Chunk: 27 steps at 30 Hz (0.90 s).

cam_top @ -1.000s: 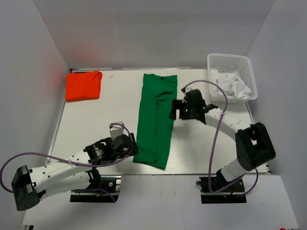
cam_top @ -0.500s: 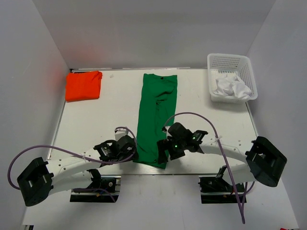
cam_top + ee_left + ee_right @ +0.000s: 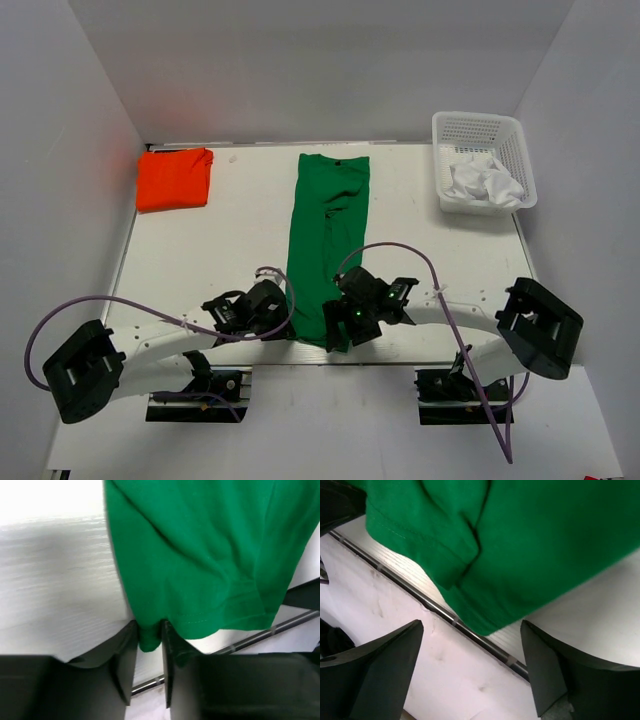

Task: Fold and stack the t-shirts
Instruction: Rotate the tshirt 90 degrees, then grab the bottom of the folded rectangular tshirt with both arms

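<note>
From above: green t-shirt (image 3: 328, 230) as a long narrow strip down the middle of the table (image 3: 210, 250), collar end toward the top of the frame, hem at the near edge. Left gripper (image 3: 284, 322) at the hem's lower-left corner, right gripper (image 3: 343, 325) at its lower-right corner; finger spacing too small to read here. Orange-red t-shirt (image 3: 174, 178) folded at upper left, well apart from both grippers. White mesh basket (image 3: 478, 119) with crumpled white cloth (image 3: 485, 182) at upper right.

Left wrist: shows what the top view hides. Left gripper (image 3: 149, 635) pinched together on a corner of the green t-shirt (image 3: 190, 555) hem, cloth squeezed between the dark fingers (image 3: 125, 655), the rest spreading toward the upper right.

Right wrist: right gripper (image 3: 471, 627) spread wide, fingers (image 3: 385, 665) at lower left and lower right, neither touching cloth. Corner of the green t-shirt (image 3: 545, 540) lying in the gap, reaching the table's edge.
</note>
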Each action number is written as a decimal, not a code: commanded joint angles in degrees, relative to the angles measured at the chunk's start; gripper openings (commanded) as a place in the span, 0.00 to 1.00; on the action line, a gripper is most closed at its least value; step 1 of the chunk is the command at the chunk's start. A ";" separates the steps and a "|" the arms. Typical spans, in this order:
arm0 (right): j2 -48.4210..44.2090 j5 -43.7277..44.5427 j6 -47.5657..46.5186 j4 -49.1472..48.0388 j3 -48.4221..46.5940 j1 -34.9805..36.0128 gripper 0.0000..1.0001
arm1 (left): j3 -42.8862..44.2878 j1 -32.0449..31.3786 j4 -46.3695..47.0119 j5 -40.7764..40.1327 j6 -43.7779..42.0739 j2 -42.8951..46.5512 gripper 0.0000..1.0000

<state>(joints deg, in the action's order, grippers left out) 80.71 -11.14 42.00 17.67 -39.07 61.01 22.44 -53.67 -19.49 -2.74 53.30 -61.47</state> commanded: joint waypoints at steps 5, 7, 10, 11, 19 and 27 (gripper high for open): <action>3.32 0.06 -0.87 -0.71 -1.54 0.95 0.75 | -1.52 0.06 -8.81 0.90 -1.35 -0.50 0.25; 2.79 0.67 -0.25 -0.45 -1.27 1.04 0.61 | -1.52 0.06 -9.51 0.90 -1.35 0.91 0.14; 1.47 1.20 -0.34 -0.62 -1.10 1.39 0.01 | -1.52 0.06 -9.52 3.00 -2.31 3.72 0.00; 1.04 1.73 -0.34 0.16 -1.36 1.48 0.00 | -0.91 0.06 -9.52 4.75 -2.32 4.42 0.00; -2.57 2.08 -3.50 0.61 -2.94 2.36 0.00 | 5.58 0.06 -11.27 6.96 -6.53 6.54 0.00; -2.75 15.25 -3.94 4.73 -8.21 0.86 0.00 | 16.57 0.06 -14.18 -3.22 -9.70 0.84 0.00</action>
<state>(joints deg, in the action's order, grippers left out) 79.22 -3.75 38.68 20.10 -44.07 62.74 34.81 -53.58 -32.27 -1.10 45.87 -58.59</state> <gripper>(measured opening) 0.012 0.031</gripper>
